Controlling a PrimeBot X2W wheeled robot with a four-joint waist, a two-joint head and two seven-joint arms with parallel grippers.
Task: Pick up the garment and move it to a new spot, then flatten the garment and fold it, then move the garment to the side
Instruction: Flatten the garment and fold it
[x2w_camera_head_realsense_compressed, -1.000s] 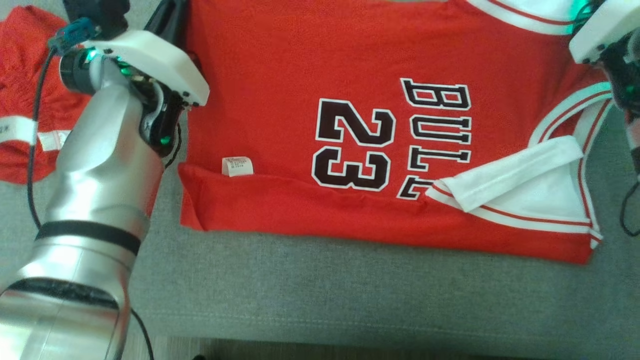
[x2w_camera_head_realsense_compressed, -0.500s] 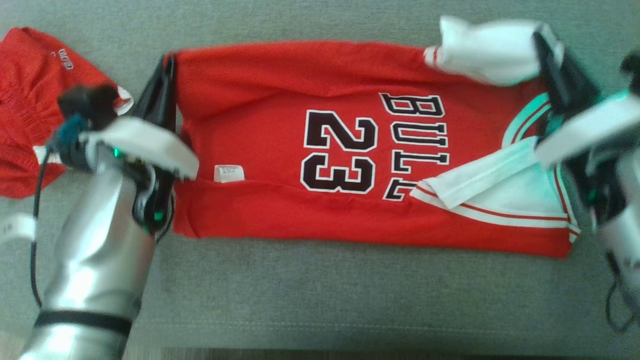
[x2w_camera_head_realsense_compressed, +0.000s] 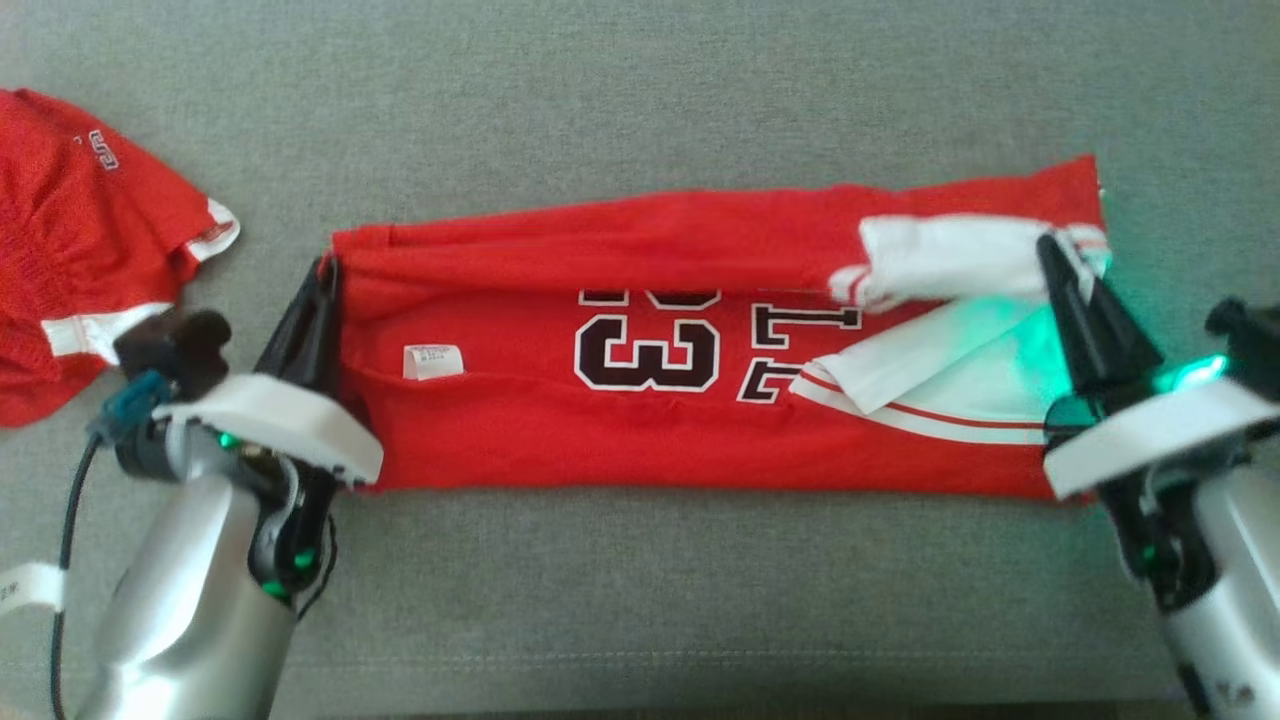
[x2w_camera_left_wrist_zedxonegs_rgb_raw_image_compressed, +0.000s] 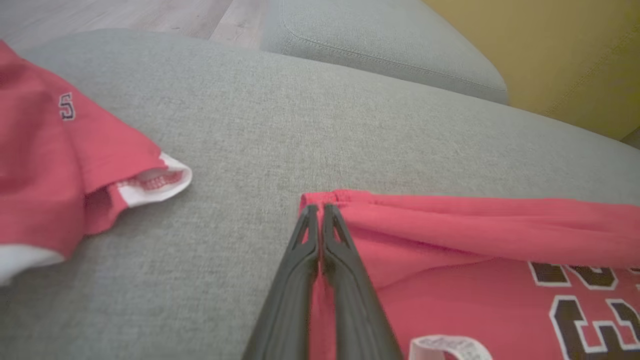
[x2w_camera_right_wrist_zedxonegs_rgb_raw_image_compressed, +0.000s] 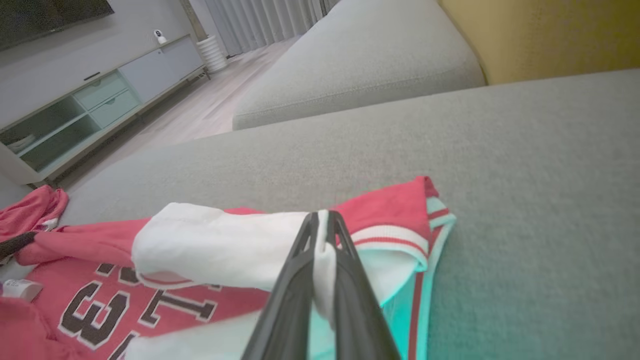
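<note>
The jersey lies lengthwise on the sofa. The shorts lie apart, left of it.

- A long red jersey with white trim and black lettering lies across the middle of the grey fabric sofa cushion and blocks a straight pass from front to back.
- Behind the jersey, a broad strip of bare cushion is open from side to side.
- In front, a narrower bare strip is hemmed in by the silver left arm and the silver right arm.
- The left pincer and right pincer each pinch one end of the jersey, barring both ends.
- Crumpled red shorts with white trim occupy the far left, and a bare gap separates them from the jersey.
</note>
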